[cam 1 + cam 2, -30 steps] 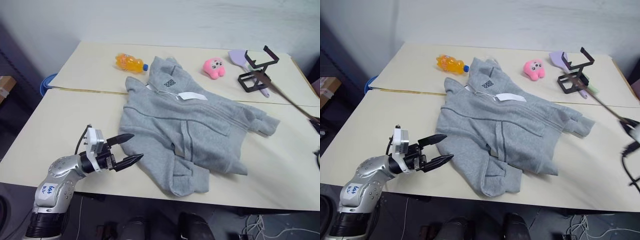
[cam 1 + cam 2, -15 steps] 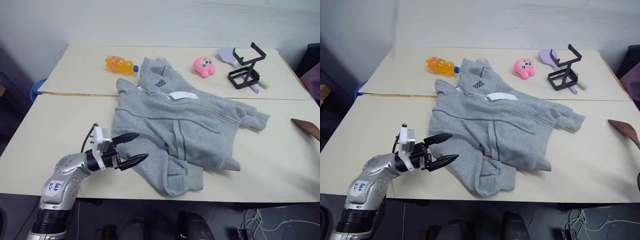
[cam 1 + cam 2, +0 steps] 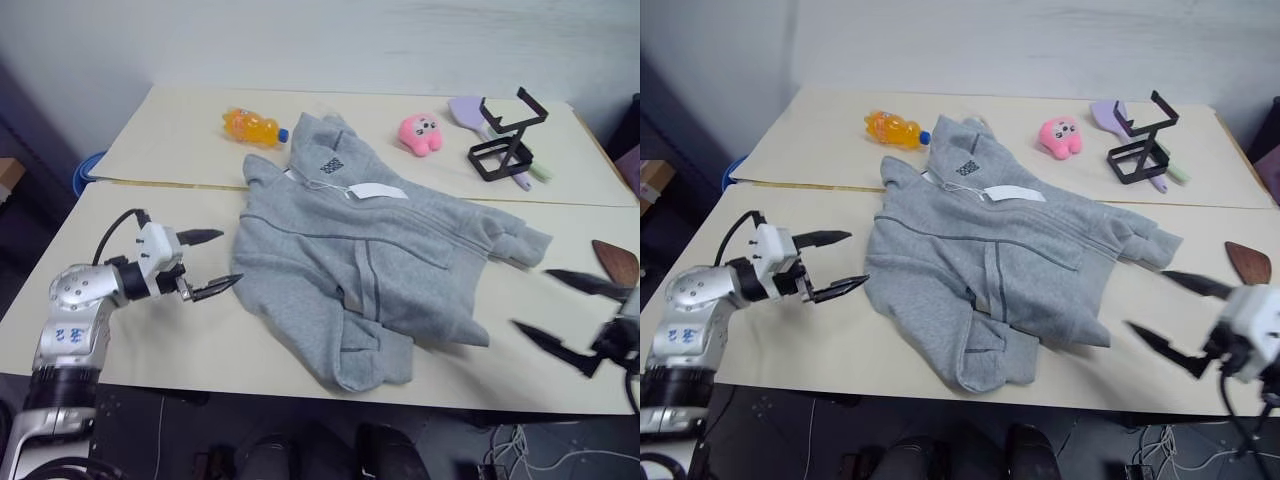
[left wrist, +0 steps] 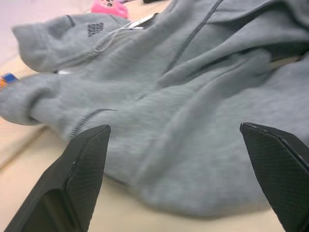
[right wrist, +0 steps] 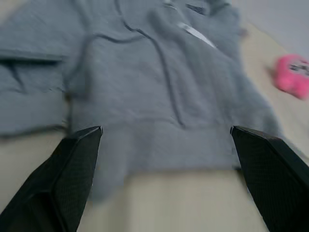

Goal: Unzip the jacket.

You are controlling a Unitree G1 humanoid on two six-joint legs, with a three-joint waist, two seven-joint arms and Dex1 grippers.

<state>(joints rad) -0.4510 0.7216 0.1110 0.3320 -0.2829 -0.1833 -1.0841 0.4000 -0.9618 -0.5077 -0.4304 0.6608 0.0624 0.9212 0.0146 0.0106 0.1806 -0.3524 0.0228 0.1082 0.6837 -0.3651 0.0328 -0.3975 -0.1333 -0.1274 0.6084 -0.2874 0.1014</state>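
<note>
Since the earlier picture, my right gripper [image 3: 570,315] is coming into sight at the right edge of the table [image 3: 160,330], and my left gripper [image 3: 212,262] is now sitting further left, away from the jacket's hem.

From the head views, I am seeing the jacket [image 3: 370,250] lying rumpled in the middle of the table, with its white hang tag [image 3: 376,191] near the collar. My left gripper is holding its fingers apart, near the jacket's left side, not touching it. My right gripper is blurred but its fingers are standing apart too, empty, above the bare table beside the jacket's right side. Behind the jacket are lying an orange bottle [image 3: 250,126], a pink plush toy [image 3: 423,133] and a black wire stand [image 3: 505,145]. The zipper pull is too small for me to find.

From the left wrist view, grey fleece is lying between my open fingers [image 4: 82,169].

From the right wrist view, the jacket is blurred; the toy is cut at the edge.
</note>
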